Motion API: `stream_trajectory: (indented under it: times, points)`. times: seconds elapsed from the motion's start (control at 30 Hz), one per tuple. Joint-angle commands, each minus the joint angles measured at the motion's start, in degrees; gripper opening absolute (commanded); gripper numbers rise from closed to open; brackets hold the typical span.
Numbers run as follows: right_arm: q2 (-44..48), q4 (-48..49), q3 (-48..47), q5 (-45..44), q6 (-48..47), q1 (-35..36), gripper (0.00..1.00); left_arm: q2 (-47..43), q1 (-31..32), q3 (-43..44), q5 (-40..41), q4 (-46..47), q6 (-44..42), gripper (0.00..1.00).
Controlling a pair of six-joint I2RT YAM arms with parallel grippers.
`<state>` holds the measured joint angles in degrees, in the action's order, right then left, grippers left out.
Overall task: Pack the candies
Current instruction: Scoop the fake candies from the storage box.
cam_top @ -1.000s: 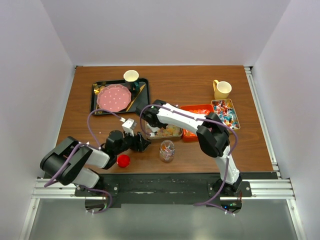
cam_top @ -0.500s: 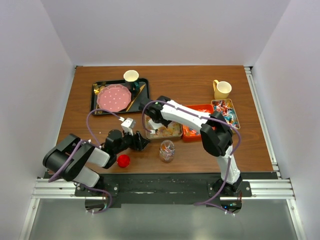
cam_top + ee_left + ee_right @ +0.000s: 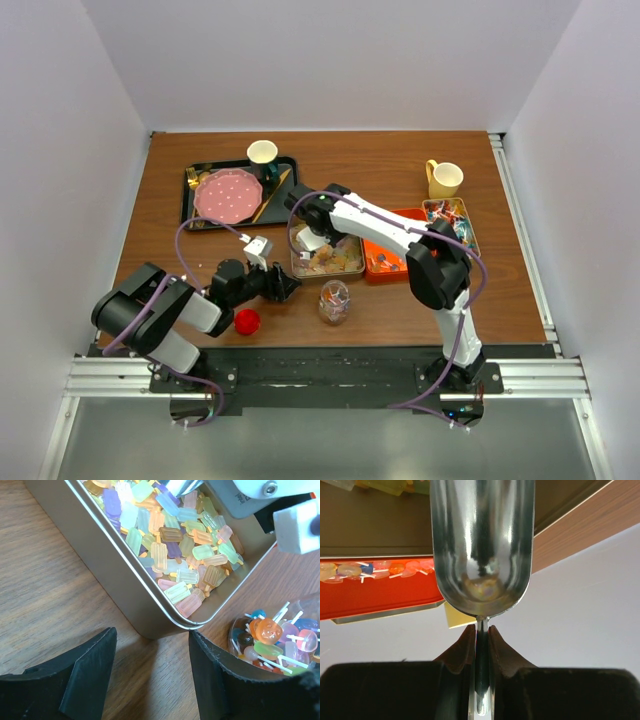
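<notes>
Pastel candies (image 3: pixel 175 550) fill a metal tin (image 3: pixel 325 258) at mid-table, whose near corner (image 3: pixel 150 625) lies just beyond my left gripper's fingertips. My left gripper (image 3: pixel 152 655) (image 3: pixel 281 285) is open over bare wood, with nothing between its fingers. To its right stands a clear jar (image 3: pixel 275 640) (image 3: pixel 334 301) holding coloured lollipop candies. My right gripper (image 3: pixel 481 635) (image 3: pixel 311 236) hangs over the tin's far left part, shut on the thin handle of a metal scoop (image 3: pixel 481 545). Wrapped candies (image 3: pixel 450 226) lie in a tin at the right.
A red tray (image 3: pixel 385 262) (image 3: pixel 375 595) with lollipops touches the tin's right side. A small red disc (image 3: pixel 247 321) lies near the left arm. At the back stand a yellow mug (image 3: pixel 444 178) and a black tray (image 3: pixel 195 170) with a pink plate (image 3: pixel 228 196) and a cup (image 3: pixel 262 152).
My right gripper has moved the scoop only slightly, staying over the tin's left part. The left gripper has stayed by the tin's corner, its jaws slightly narrower.
</notes>
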<state>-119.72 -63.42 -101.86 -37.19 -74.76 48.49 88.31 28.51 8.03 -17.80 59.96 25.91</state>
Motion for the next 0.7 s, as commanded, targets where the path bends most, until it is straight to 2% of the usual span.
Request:
stream_trajectory:
  times: [0.0, 0.13, 0.67]
  points:
    - [-1.58, 0.74, 2.18, 10.91, -4.33, 0.82, 0.0, 1.34, -0.3, 0.14, 0.66, -3.1, -1.39, 0.64]
    - [0.02, 4.62, 7.9, 9.77, -7.94, 0.2, 0.0, 0.81, -0.3, 0.05, 0.93, -3.1, -1.39, 0.64]
    - [-3.85, 5.5, 2.46, 10.38, -6.1, 2.22, 0.0, 0.81, -0.3, -0.03, 0.93, -3.1, -1.13, 0.64]
